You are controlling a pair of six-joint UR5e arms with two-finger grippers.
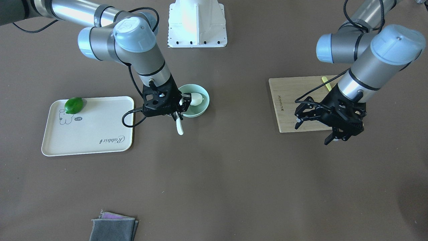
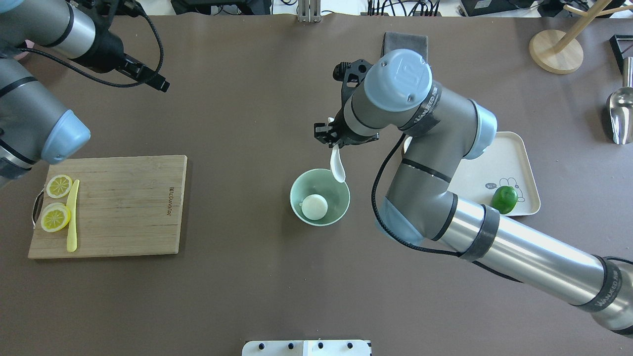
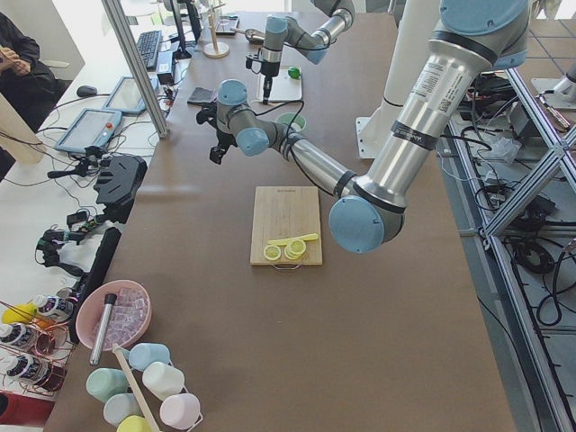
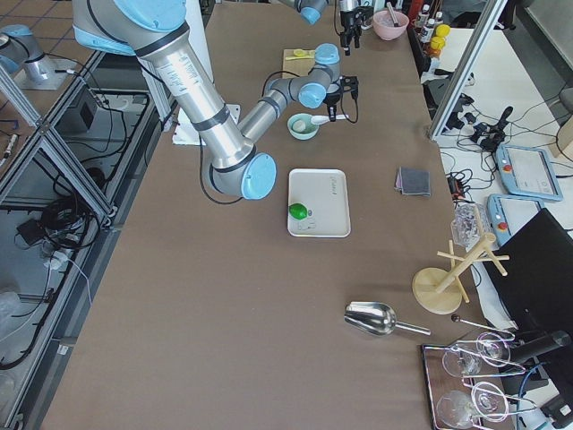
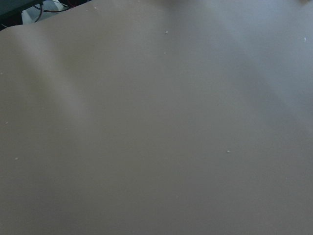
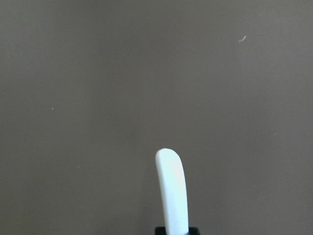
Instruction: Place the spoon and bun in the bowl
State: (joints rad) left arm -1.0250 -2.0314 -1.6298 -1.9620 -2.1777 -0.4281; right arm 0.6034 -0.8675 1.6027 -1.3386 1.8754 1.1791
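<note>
The pale mint-green bowl (image 2: 341, 205) stands mid-table, and the white bun (image 2: 314, 206) lies inside it. My right gripper (image 2: 336, 142) is shut on the white spoon (image 2: 339, 165) and holds it above the table, scoop end over the bowl's far rim. In the front view the spoon's handle (image 1: 179, 127) sticks out of the gripper (image 1: 178, 113), beside the bowl (image 1: 204, 106) and bun (image 1: 196, 99). The right wrist view shows only the handle (image 6: 172, 191) over bare table. My left gripper (image 1: 313, 133) is open and empty, above the front edge of the cutting board.
A cream tray (image 2: 494, 163) with a green lime (image 2: 504, 199) lies under the right arm. A wooden cutting board (image 2: 123, 207) holds lemon slices (image 2: 55, 217) and a yellow knife (image 2: 72, 215). A grey cloth (image 1: 113, 227) lies at the far edge.
</note>
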